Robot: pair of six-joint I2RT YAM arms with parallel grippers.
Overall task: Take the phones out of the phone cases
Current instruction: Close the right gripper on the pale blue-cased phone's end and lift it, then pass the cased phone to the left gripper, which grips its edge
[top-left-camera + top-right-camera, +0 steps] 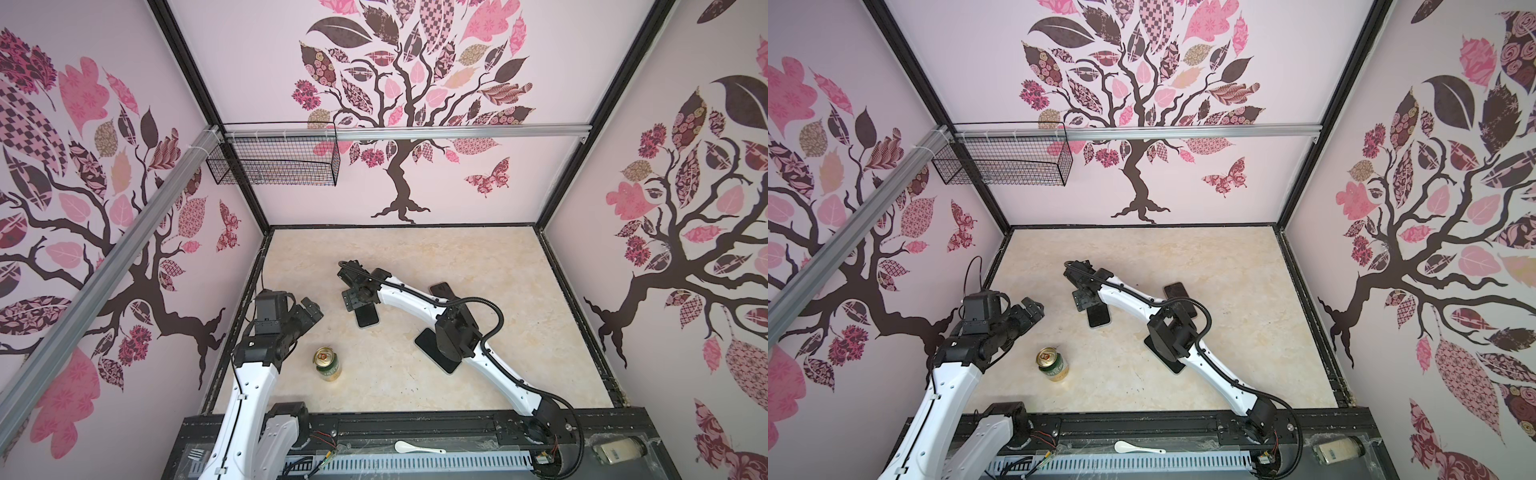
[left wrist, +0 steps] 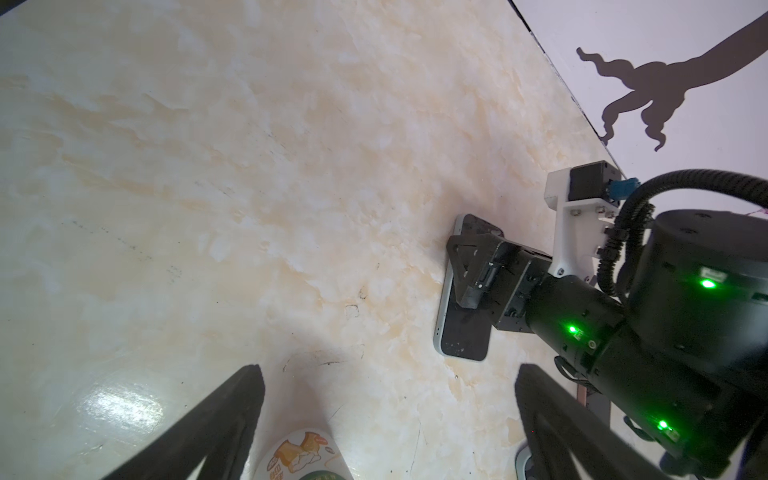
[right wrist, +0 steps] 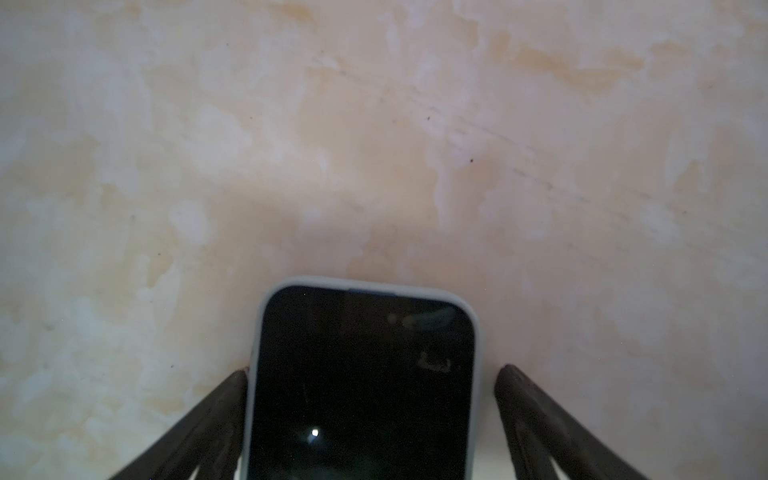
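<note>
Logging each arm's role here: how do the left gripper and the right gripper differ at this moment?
The right gripper straddles the cased phone on the table; the left gripper has nothing between its fingers. The right gripper sits low at the phone; the left gripper hangs off to the side, near the can. Both are open, neither gripping.

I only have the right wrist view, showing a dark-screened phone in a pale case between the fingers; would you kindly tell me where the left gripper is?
Observer: The left gripper hangs open left of the cased phone, apart from it.
Operator: Is anything near it?
Observer: An upright green drink can stands on the marbled table, nearer the robot's base than that gripper.
Operator: Any other devices?
Observer: A dark flat slab lies partly under the right arm.
</note>
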